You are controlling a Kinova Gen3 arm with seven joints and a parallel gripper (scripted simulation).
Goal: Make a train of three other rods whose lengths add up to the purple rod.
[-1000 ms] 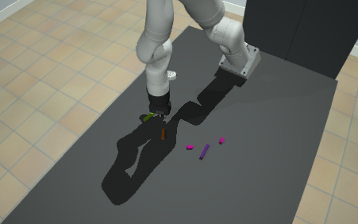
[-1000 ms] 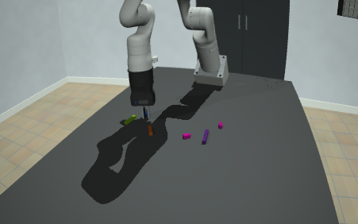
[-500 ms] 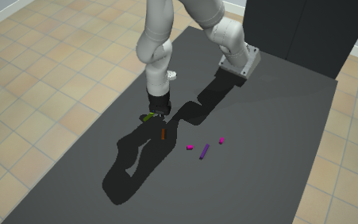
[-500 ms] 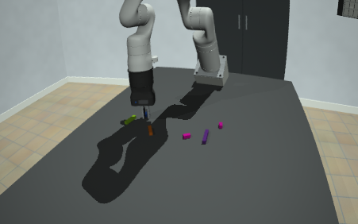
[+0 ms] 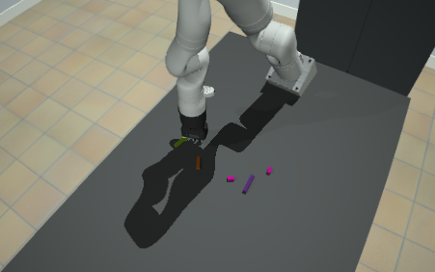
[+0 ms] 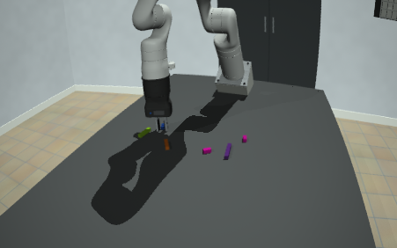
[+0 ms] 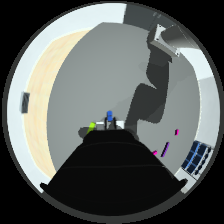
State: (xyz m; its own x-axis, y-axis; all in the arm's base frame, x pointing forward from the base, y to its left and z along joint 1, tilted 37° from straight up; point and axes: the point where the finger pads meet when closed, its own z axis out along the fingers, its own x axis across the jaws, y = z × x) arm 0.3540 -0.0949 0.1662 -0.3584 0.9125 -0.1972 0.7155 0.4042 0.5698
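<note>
My gripper (image 6: 162, 127) is low over the table at the left, fingers pointing down and parted. A small blue rod (image 6: 163, 126) sits between the fingertips, and the fingers stand wider than it; it also shows in the wrist view (image 7: 109, 115). A lime rod (image 5: 181, 142) lies flat just left of the gripper. An orange rod (image 5: 198, 162) lies a little in front of it, in the arm's shadow. The purple rod (image 5: 248, 183) lies to the right, with one magenta rod (image 5: 231, 178) on its left and another magenta rod (image 5: 269, 170) on its right.
The arm's base (image 5: 291, 77) stands at the back of the dark table. A dark cabinet (image 6: 268, 40) stands behind it. The table's left edge runs close to the lime rod.
</note>
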